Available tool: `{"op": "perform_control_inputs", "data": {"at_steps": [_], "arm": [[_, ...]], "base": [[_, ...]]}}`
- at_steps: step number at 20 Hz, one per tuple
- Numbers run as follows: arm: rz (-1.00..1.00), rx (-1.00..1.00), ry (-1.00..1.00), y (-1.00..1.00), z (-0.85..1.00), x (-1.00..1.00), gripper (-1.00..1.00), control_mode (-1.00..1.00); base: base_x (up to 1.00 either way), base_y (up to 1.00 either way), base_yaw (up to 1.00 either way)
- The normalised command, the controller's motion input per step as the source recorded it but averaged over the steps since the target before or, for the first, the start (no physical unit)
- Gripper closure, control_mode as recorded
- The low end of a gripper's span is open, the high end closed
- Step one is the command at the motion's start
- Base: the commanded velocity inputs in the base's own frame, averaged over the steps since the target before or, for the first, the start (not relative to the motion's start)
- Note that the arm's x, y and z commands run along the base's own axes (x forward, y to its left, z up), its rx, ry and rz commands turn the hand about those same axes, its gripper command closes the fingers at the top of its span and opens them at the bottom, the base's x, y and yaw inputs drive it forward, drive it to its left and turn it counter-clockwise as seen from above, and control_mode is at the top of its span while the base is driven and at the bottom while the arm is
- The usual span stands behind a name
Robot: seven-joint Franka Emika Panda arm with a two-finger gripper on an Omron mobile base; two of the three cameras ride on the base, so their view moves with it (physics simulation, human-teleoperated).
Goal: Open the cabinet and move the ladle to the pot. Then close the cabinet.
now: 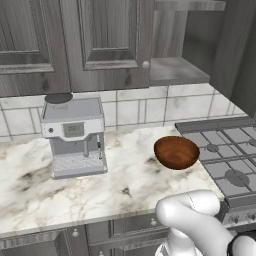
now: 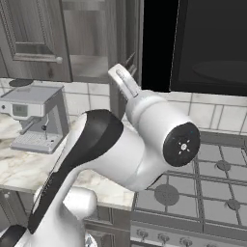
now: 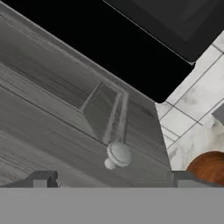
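Note:
The cabinet point(image 1: 107, 45) hangs above the counter. Its left door is shut, with a round silver knob point(image 1: 145, 64). Its right door point(image 1: 235, 50) stands swung out, baring a pale grey shelf point(image 1: 175, 70) on which nothing shows. In the hand view that dark grey door point(image 3: 52, 105) is close up, and its knob point(image 3: 118, 155) sits just ahead of my gripper point(image 3: 113, 179), between the two tips. The jaws stand wide open and hold nothing. The ladle and the pot are out of view.
A grey coffee machine point(image 1: 75, 135) stands on the marble counter point(image 1: 30, 195). A glossy wooden bowl point(image 1: 176, 152) sits beside the gas stove point(image 1: 225, 155). The black microwave point(image 2: 207, 43) hangs right of the open door. My own arm point(image 2: 120, 149) blocks much of the right base view.

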Motion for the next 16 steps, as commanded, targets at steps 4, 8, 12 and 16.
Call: {"op": "perform_control_inputs", "data": {"at_steps": [4, 8, 12, 16], "arm": [[0.05, 0.27, 0.00, -0.34, -0.01, 0.90, -1.00, -1.00], [0.04, 0.23, 0.00, -0.19, 0.00, 0.92, -1.00, -1.00], [0.04, 0.17, 0.00, 0.00, 0.00, 0.97, -1.00, -1.00], [0.05, 0.12, 0.00, 0.01, 0.01, 0.73, -1.00, -1.00]], "base": [[0.00, 0.00, 0.00], [0.00, 0.00, 0.00], [0.00, 0.00, 0.00], [0.00, 0.00, 0.00]]}}
